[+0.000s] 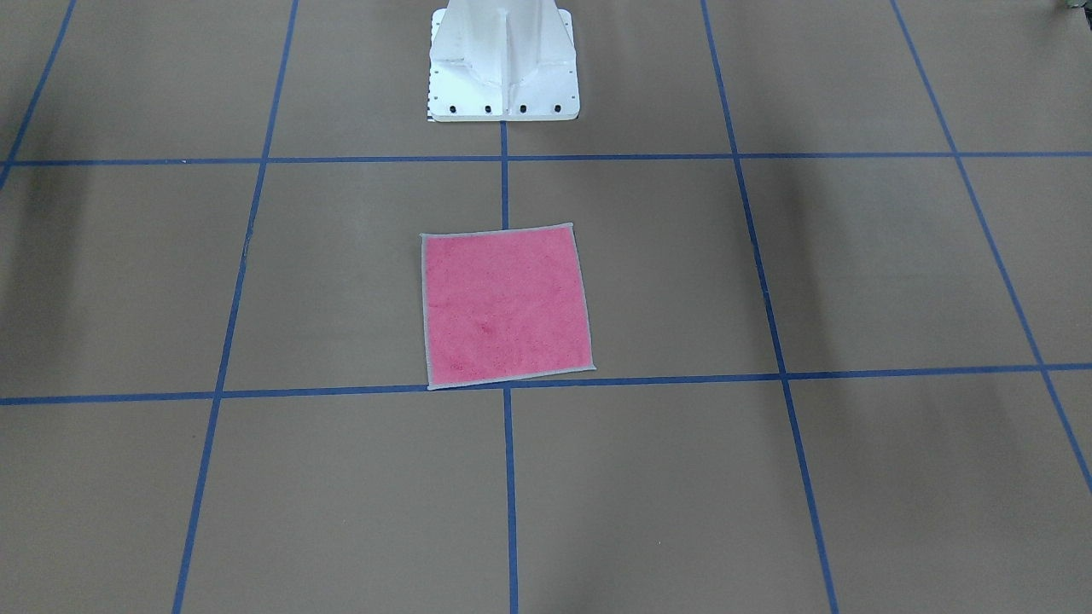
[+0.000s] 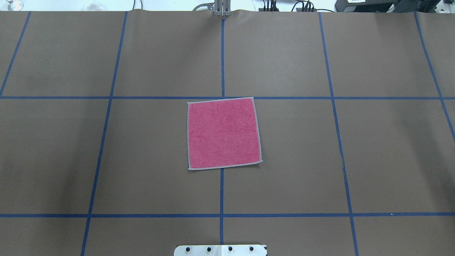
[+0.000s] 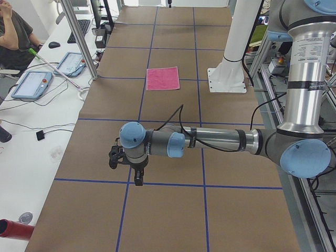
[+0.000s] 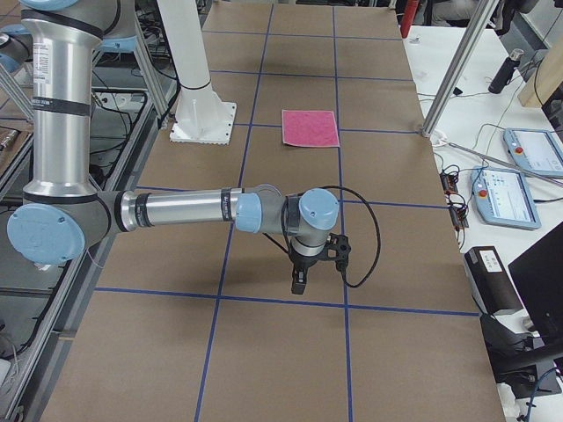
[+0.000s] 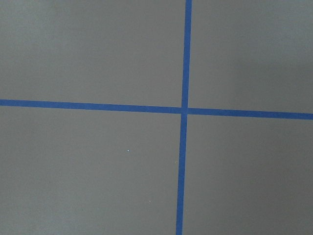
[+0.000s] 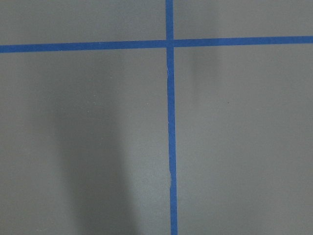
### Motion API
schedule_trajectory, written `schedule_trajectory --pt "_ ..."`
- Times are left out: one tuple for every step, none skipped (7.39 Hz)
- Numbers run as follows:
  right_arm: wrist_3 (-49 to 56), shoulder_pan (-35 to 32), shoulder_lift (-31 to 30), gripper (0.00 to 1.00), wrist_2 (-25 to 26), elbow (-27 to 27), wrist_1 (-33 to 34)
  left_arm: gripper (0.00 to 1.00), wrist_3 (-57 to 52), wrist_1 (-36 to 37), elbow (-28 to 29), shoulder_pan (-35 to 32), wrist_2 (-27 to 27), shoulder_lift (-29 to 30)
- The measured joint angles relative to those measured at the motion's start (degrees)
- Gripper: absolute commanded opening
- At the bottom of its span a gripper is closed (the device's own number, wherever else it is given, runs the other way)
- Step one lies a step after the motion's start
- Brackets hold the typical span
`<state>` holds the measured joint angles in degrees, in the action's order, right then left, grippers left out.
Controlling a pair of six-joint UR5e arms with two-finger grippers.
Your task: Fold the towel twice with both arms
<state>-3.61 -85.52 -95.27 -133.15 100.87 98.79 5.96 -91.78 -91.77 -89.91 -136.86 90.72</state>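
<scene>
The towel [image 1: 506, 307] lies flat and unfolded, pink face up with light grey edging, at the middle of the brown table [image 2: 284, 160]. It also shows in the overhead view [image 2: 223, 133] and in both side views [image 3: 163, 78] [image 4: 310, 127]. My left gripper [image 3: 137, 176] hangs over the table's left end, far from the towel. My right gripper [image 4: 299, 283] hangs over the table's right end, also far from the towel. Both show only in the side views, so I cannot tell whether they are open or shut. Both wrist views show only brown table and blue tape lines.
The white pedestal base [image 1: 503, 68] stands at the robot's edge of the table, behind the towel. Blue tape lines [image 2: 221, 53] mark a grid. Metal frame posts [image 3: 79, 39] [image 4: 457, 70] stand at the far edge. An operators' desk holds tablets [image 3: 31, 84] and cables.
</scene>
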Motion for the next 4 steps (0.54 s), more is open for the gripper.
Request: schedule_trajectory --pt "0.00 0.00 0.00 1.00 0.00 -0.06 0.00 1.00 0.01 -0.06 0.04 0.00 -0.13 -0.10" --pt "0.01 0.00 0.00 1.00 0.00 -0.10 0.00 1.00 0.00 -0.23 0.03 0.00 -0.18 -0.29" --pt "0.03 0.00 0.00 1.00 0.02 -0.15 0.00 1.00 -0.12 -0.36 0.11 0.03 -0.03 -0.42" --pt "0.06 0.00 0.03 1.00 0.05 -0.19 0.00 1.00 -0.29 -0.44 0.30 0.06 0.28 -0.52"
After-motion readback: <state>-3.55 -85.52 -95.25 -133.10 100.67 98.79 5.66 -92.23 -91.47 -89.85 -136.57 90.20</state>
